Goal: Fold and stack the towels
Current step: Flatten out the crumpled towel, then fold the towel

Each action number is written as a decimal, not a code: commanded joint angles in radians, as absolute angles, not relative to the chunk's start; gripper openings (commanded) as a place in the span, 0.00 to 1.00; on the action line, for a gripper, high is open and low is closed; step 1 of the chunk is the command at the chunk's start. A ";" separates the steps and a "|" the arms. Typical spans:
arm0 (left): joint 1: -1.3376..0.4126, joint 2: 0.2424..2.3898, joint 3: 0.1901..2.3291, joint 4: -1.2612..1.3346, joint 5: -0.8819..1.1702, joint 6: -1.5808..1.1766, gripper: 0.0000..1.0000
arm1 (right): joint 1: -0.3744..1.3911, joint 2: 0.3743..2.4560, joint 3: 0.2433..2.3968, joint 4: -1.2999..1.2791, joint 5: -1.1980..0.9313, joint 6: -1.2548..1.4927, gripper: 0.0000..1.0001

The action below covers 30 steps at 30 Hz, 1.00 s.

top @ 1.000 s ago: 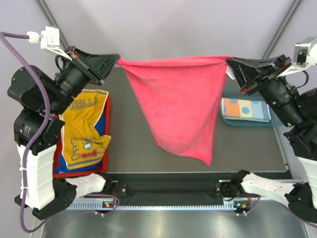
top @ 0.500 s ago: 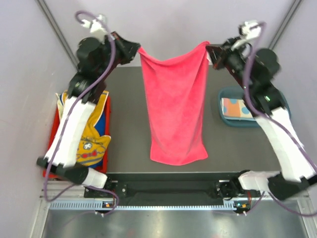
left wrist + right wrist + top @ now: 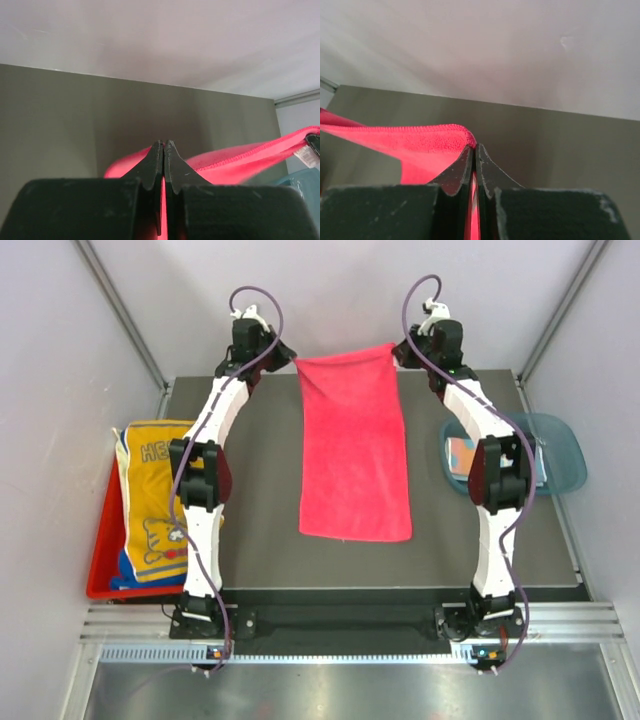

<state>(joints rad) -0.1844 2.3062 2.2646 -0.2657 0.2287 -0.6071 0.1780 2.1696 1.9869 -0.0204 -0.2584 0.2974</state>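
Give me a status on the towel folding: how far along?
Early. Done: one dotted towel looks folded in the teal bin. In hand: the pink towel is laid out lengthwise on the table, far corners pinched by the left hand and right hand, no fold made yet. Left: folding it, plus the yellow towel lying loose in the red tray.

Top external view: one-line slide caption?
Arms extended: left gripper and right gripper, both shut, pinch the far corners of the plain hot pink towel, stretched lengthwise over the dark grey table.
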 commanded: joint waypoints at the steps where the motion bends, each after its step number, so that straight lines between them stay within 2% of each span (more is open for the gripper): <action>1: -0.184 2.279 2.307 -0.112 0.258 -0.594 0.00 | 0.158 2.163 2.077 0.109 -0.287 0.316 0.00; 17: -0.179 2.286 2.135 -0.052 0.314 -0.621 0.00 | 0.133 2.157 1.899 0.193 -0.249 0.311 0.00; 24: -0.204 2.186 1.965 -0.008 0.322 -0.620 0.00 | 0.132 2.033 1.682 0.267 -0.247 0.318 0.00; 30: -0.233 2.071 1.729 0.052 0.318 -0.629 0.00 | 0.130 1.907 1.462 0.333 -0.248 0.348 0.00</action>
<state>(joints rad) -0.2157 2.2063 1.7973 -0.0502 0.3084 -0.6285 0.1471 2.0365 1.5028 0.2043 -0.2512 0.3279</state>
